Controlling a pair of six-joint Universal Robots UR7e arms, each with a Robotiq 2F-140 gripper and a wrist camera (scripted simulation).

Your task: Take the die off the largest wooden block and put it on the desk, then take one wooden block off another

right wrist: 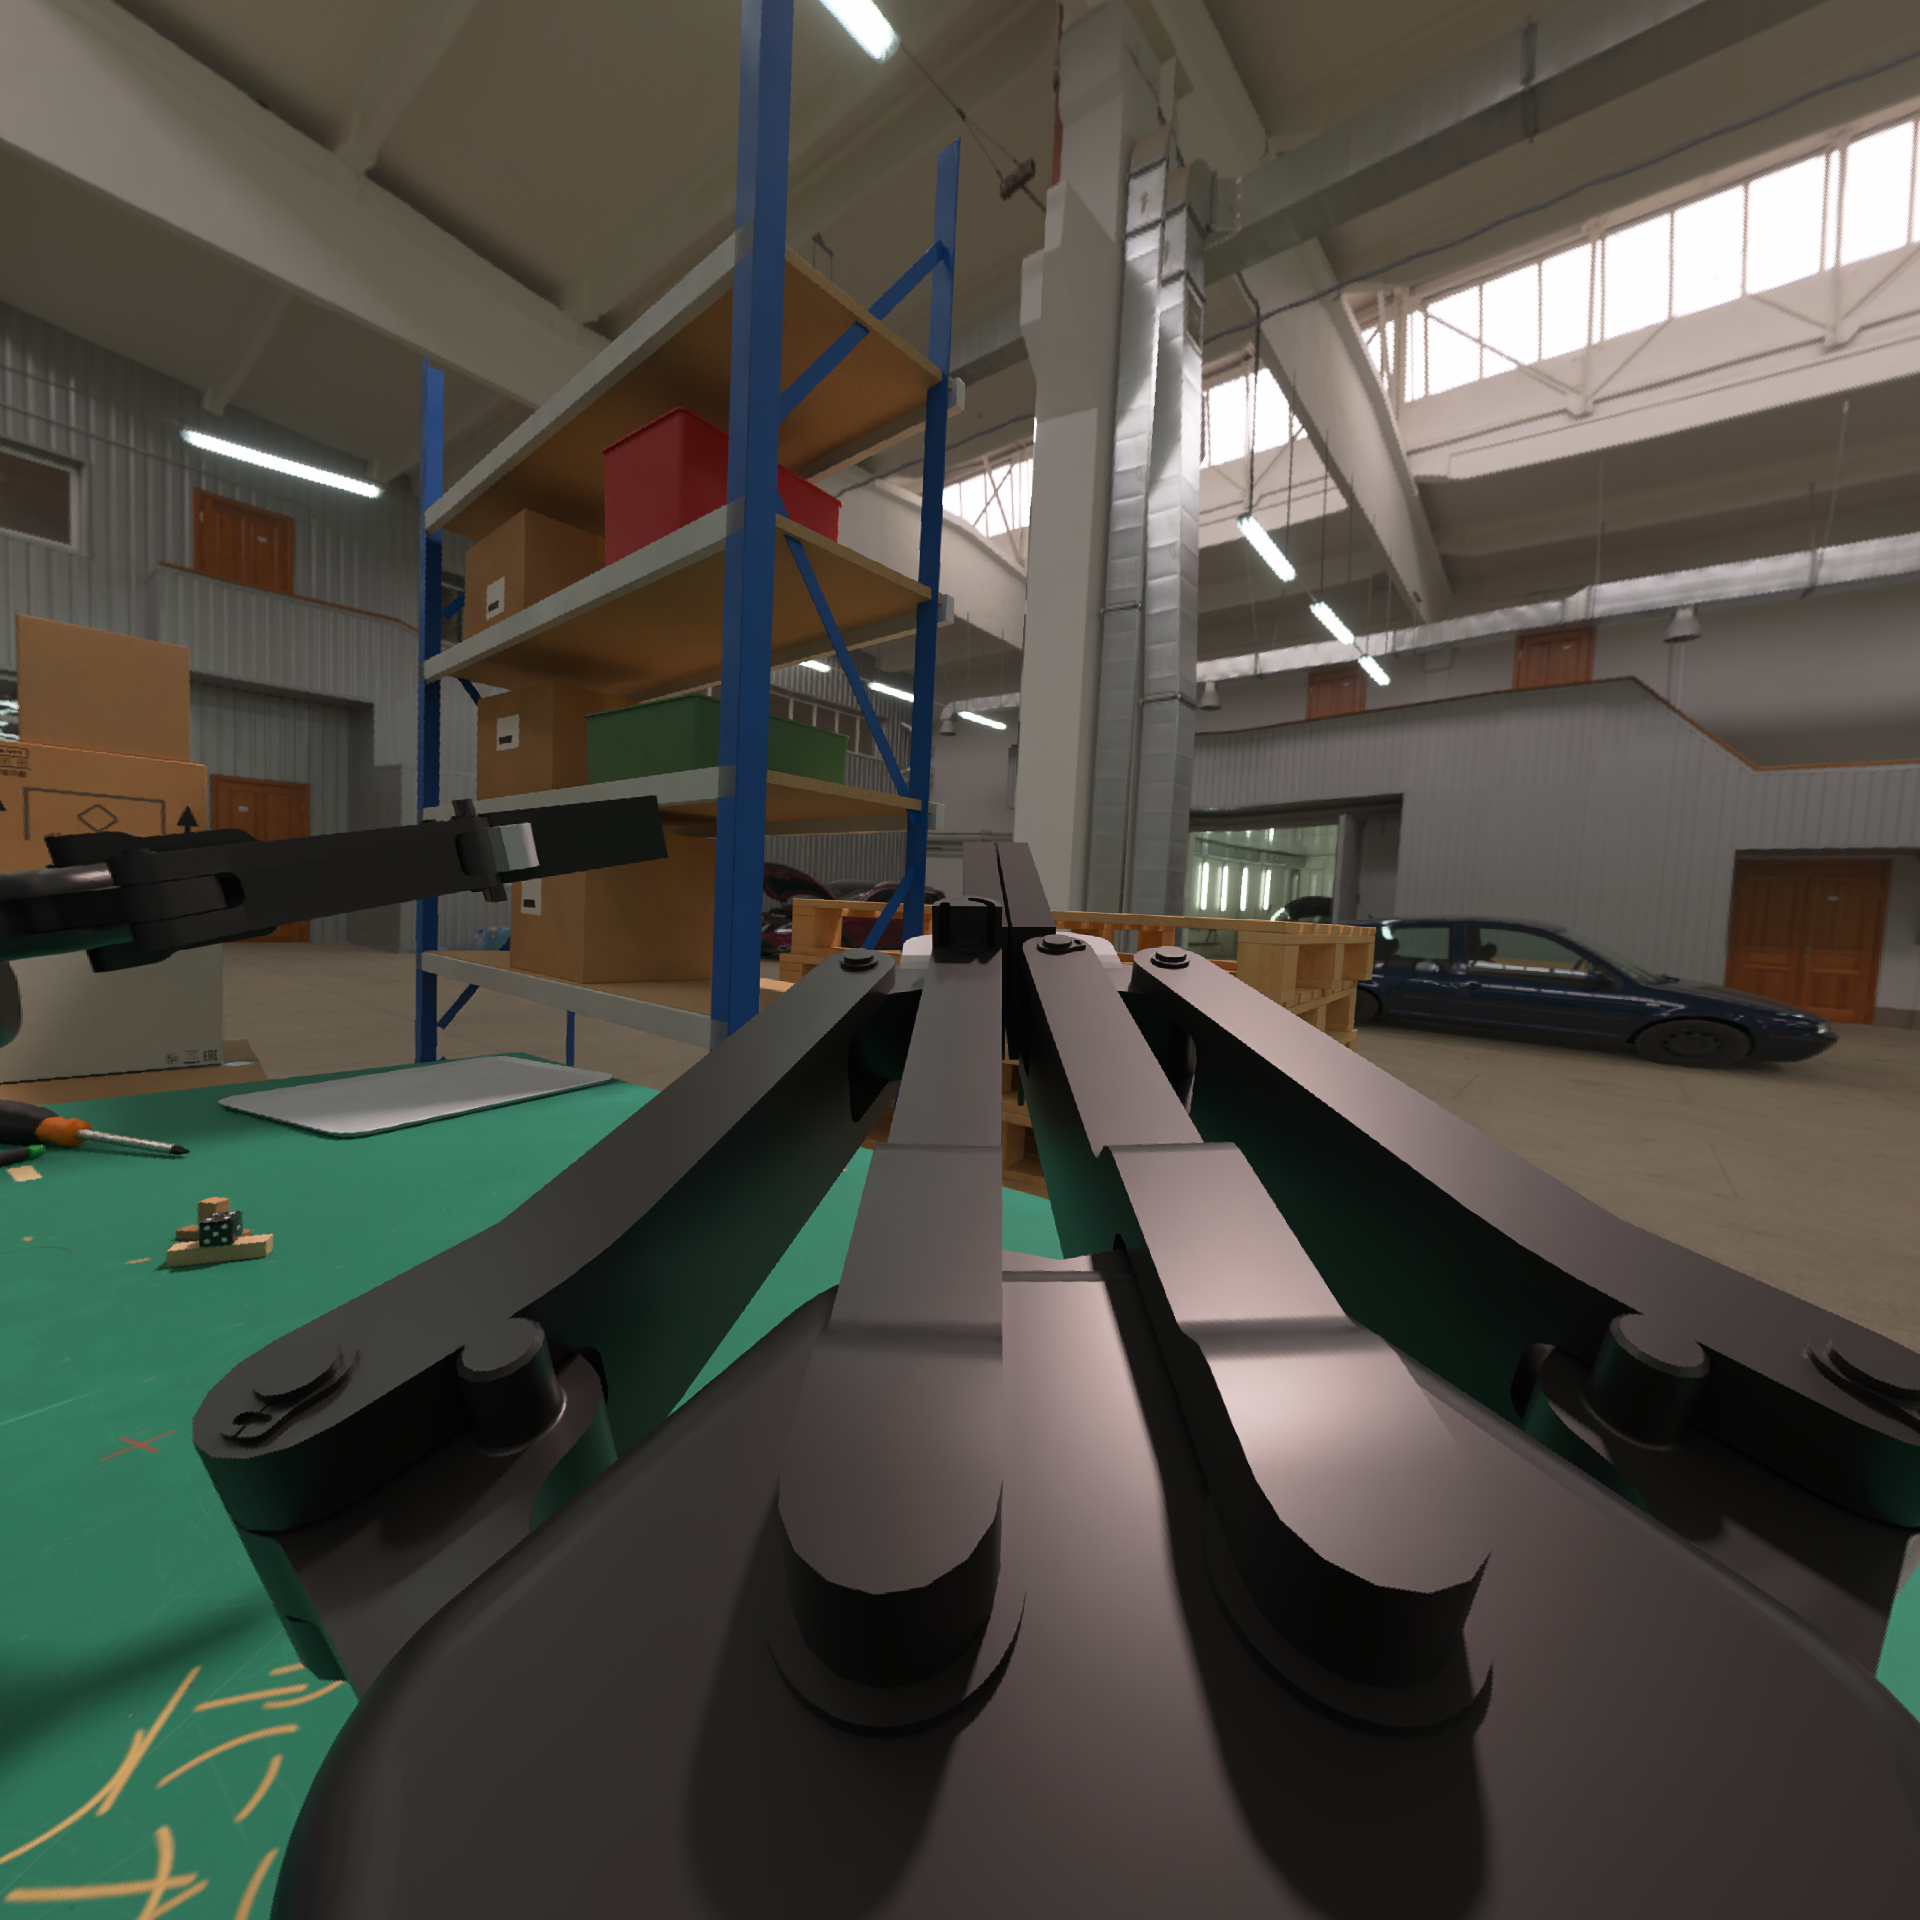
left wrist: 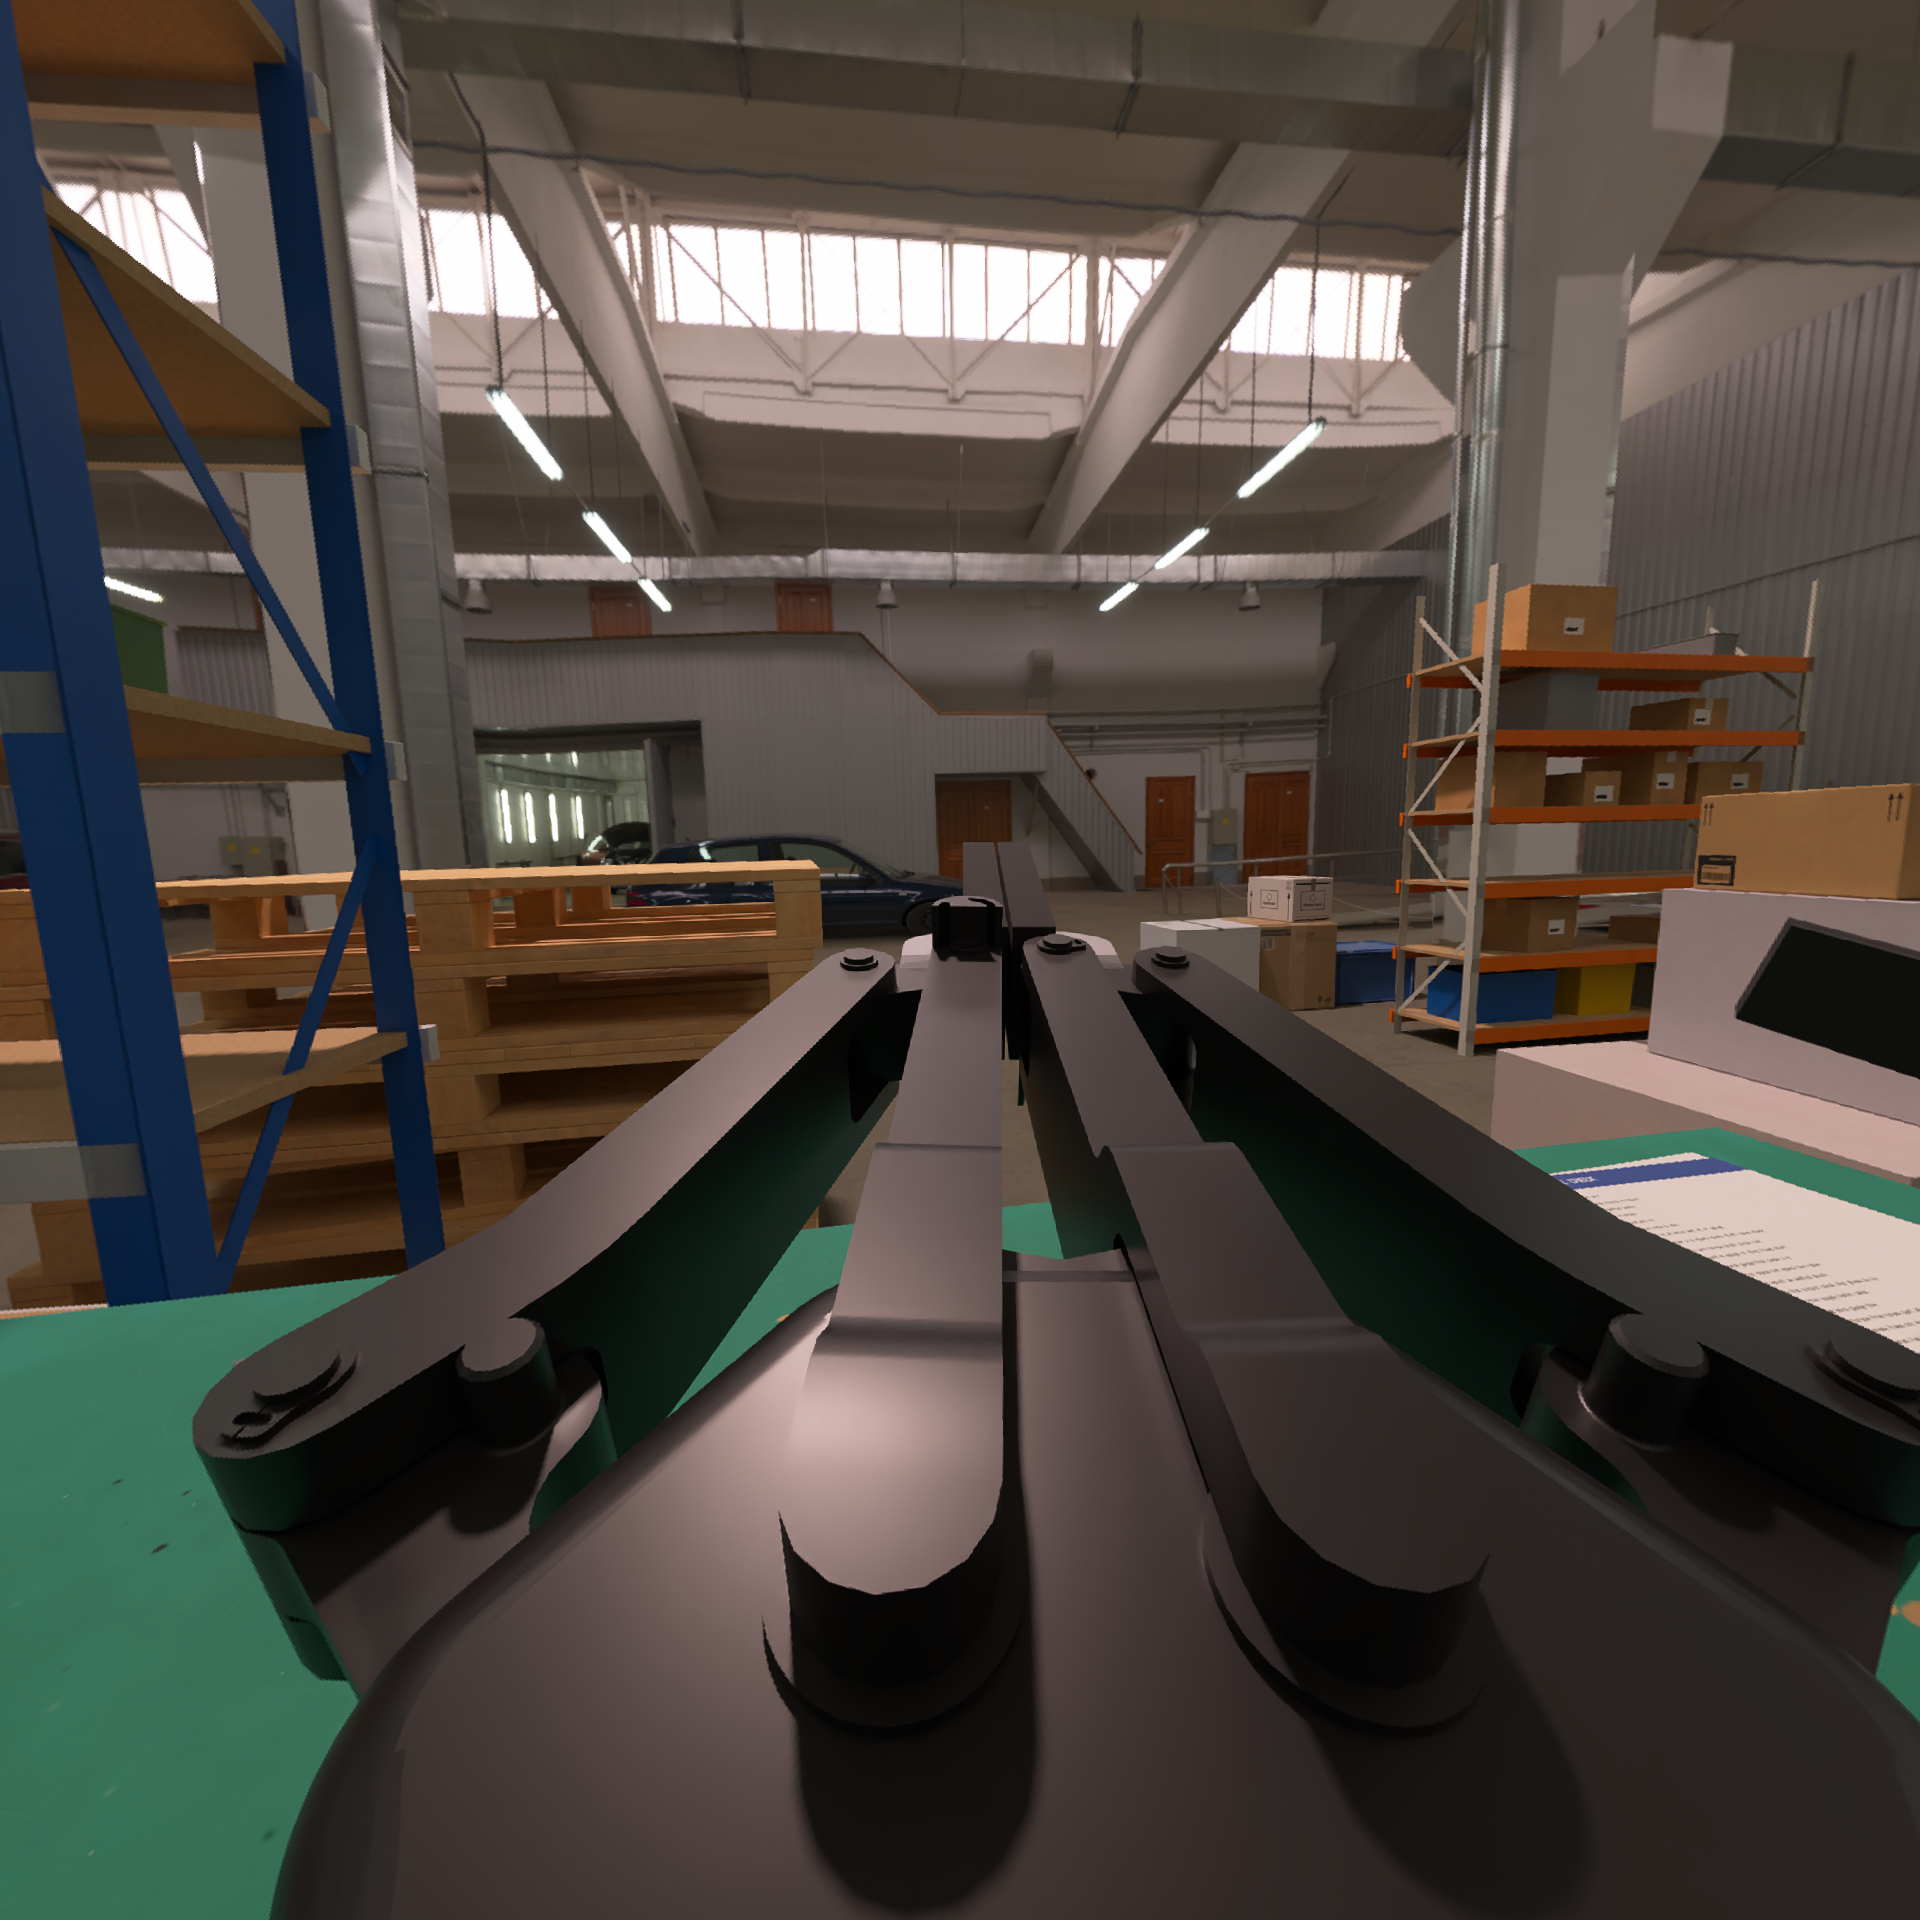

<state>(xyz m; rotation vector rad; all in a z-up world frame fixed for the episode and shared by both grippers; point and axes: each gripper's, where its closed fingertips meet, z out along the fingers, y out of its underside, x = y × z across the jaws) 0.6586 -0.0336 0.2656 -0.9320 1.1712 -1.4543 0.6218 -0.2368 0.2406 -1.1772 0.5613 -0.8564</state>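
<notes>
In the right wrist view a small stack stands on the green desk (right wrist: pixel 436 1205) at the far left: a flat, largest wooden block (right wrist: pixel 220 1248) at the bottom, a dark die (right wrist: pixel 219 1229) with white pips on it, and a small wooden block (right wrist: pixel 213 1207) on top beside the die. My right gripper (right wrist: pixel 1000 862) is shut and empty, held level above the desk, well right of the stack. My left gripper (left wrist: pixel 1000 862) is shut and empty; it also shows in the right wrist view (right wrist: pixel 623 828), high above the desk behind the stack. The stack is out of the left wrist view.
A grey tray (right wrist: pixel 416 1091) lies on the desk behind the stack, a screwdriver (right wrist: pixel 94 1135) at the far left. A printed sheet (left wrist: pixel 1766 1236) lies on the desk at right in the left wrist view, by a white box (left wrist: pixel 1787 997). Blue shelving (right wrist: pixel 748 623) and pallets (left wrist: pixel 499 987) stand beyond.
</notes>
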